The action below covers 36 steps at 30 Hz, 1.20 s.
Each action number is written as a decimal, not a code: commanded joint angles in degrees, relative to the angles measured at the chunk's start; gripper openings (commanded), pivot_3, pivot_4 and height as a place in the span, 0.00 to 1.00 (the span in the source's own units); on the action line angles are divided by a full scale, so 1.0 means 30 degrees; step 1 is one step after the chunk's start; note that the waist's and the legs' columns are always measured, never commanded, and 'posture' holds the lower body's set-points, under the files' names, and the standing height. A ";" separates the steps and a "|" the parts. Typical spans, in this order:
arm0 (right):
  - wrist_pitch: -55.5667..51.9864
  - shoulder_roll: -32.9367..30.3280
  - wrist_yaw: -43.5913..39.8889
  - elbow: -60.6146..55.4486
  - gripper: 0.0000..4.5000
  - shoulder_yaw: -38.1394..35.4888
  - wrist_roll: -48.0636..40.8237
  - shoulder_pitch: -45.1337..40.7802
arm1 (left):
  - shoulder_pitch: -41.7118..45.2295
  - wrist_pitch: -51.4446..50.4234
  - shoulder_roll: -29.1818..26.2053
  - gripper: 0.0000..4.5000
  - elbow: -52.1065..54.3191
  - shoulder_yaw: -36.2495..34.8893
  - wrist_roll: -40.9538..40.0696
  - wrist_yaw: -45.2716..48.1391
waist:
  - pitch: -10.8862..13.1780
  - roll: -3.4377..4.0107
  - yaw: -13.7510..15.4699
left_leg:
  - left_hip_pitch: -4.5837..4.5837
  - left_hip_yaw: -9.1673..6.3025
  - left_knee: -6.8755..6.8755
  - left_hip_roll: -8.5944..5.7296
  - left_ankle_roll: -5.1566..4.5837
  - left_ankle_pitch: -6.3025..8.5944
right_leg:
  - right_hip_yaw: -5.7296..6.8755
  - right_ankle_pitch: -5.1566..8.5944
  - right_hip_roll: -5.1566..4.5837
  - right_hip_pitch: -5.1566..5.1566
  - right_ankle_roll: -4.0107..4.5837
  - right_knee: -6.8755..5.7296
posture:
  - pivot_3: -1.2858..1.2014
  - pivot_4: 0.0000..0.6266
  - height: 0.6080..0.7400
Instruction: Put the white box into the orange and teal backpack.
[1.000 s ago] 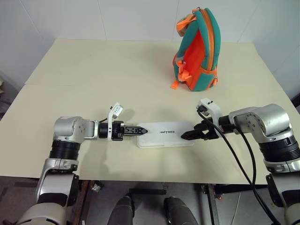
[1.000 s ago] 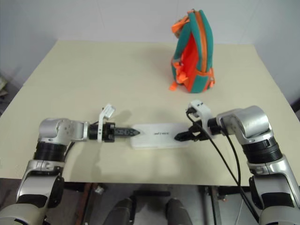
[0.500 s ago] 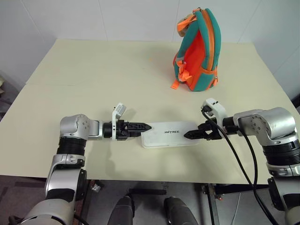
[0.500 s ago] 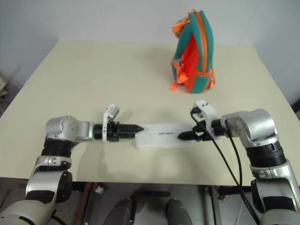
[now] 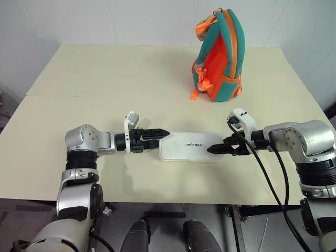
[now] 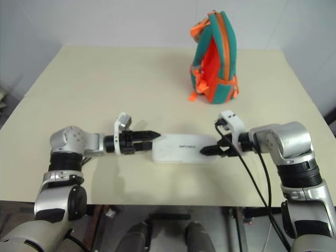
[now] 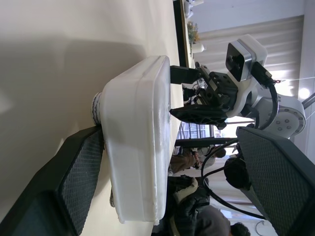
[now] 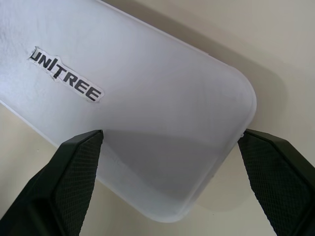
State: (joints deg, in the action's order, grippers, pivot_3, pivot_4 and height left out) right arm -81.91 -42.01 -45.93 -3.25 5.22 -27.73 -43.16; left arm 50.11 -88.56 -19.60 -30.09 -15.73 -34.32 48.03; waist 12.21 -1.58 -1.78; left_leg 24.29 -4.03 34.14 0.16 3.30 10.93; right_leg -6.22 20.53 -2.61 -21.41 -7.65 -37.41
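The white box (image 5: 190,147) lies flat on the table, label up, in front of me. My left gripper (image 5: 160,137) is open at the box's left end, and one finger (image 7: 74,177) rests against that end. My right gripper (image 5: 211,149) is open at the right end, with its fingers (image 8: 74,182) standing on either side of the box's corner (image 8: 197,147). The orange and teal backpack (image 5: 220,58) stands upright at the far right of the table, well beyond the box.
The cream table (image 5: 105,79) stretches wide to the left and behind the box. A black cable (image 5: 268,178) hangs from my right wrist over the table's front edge. White walls close off the far side.
My left gripper has rolled and moved right up to the box's left end. The box has slid a little to the right and turned slightly. The right gripper has stayed at the right end.
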 commanded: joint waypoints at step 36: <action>1.7743 0.2434 0.7712 1.0743 1.00 -0.3203 0.5886 -0.5716 | -0.3728 0.1446 -0.5276 0.33 0.5575 -0.2096 -0.4218 0.0924 | 0.0008 -0.0002 -0.0484 | 0.0013 0.0047 -0.0118 0.0031 0.0029 0.0004 | -0.0037 0.0015 0.0007 -0.0067 0.0027 0.0050 | 0.52 0.24 1.00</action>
State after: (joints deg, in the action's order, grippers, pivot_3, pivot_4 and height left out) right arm -32.37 -34.72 -25.88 25.80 -2.76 -11.80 -58.44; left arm 39.31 -84.72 -35.73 -15.97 -19.87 -44.75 51.13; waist 12.23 -1.58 -3.23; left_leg 24.33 -3.88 33.77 0.26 3.39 10.94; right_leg -6.33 20.57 -2.60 -21.61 -7.57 -37.23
